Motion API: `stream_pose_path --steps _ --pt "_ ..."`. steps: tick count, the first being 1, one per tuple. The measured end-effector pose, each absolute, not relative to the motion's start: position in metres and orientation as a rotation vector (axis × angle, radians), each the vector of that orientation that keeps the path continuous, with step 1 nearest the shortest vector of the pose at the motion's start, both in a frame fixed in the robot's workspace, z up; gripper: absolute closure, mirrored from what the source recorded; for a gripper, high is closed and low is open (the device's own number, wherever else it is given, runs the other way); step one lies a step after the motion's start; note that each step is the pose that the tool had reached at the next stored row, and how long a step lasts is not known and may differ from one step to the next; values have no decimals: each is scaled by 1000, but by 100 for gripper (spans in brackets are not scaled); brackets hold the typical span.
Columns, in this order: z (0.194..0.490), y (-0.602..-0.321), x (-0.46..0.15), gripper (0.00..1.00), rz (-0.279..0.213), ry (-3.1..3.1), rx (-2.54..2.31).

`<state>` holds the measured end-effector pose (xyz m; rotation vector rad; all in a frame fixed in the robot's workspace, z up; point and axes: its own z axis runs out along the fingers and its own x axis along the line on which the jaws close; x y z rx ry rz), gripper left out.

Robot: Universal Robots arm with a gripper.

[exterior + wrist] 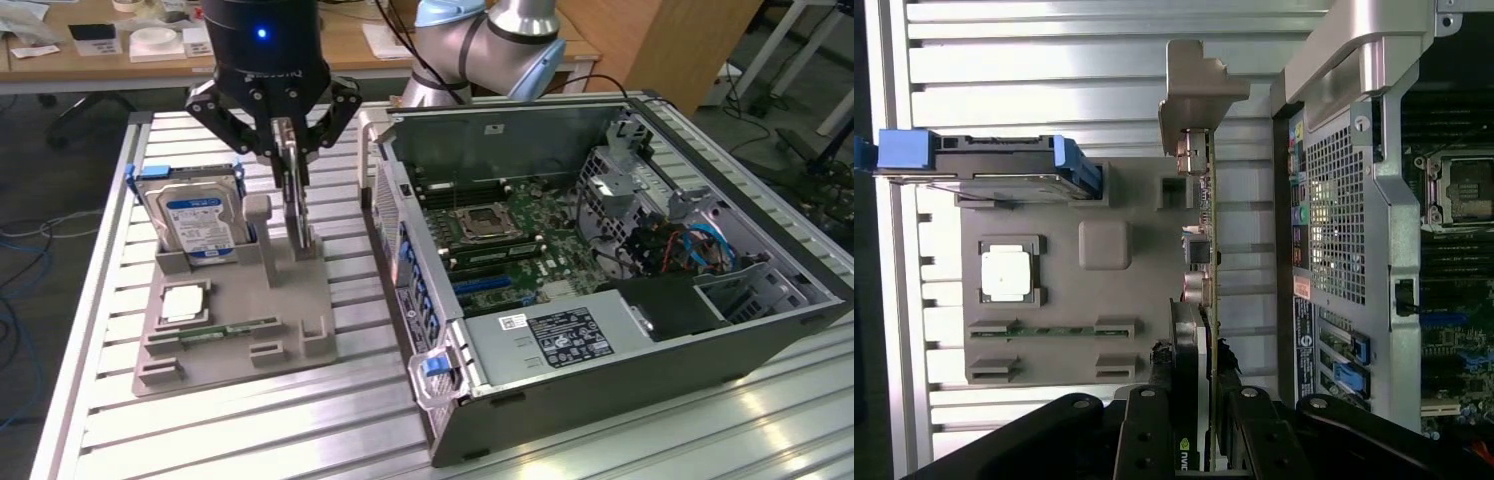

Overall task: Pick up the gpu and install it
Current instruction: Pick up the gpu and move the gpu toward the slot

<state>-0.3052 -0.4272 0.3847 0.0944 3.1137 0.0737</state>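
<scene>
Slatted table (pixel 240 420), gripper (pixel 288 150) clamped on upright gpu (pixel 300 215), hard drive (pixel 198 215) just beside, open computer case (pixel 667 372) near

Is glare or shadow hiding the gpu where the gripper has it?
Exterior view: glare streaks the table slats, well away from the gpu, which is evenly lit in the shut gripper. Wrist view: the slats are washed bright and the gripper's body sits in shadow, but the gpu's edge in its grip is visible.
</scene>
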Motion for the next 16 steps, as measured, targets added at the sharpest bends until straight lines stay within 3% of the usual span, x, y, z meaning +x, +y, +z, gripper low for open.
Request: stream_pose_path --steps 16 --pt "402 -427 -305 73 73 3114 94"
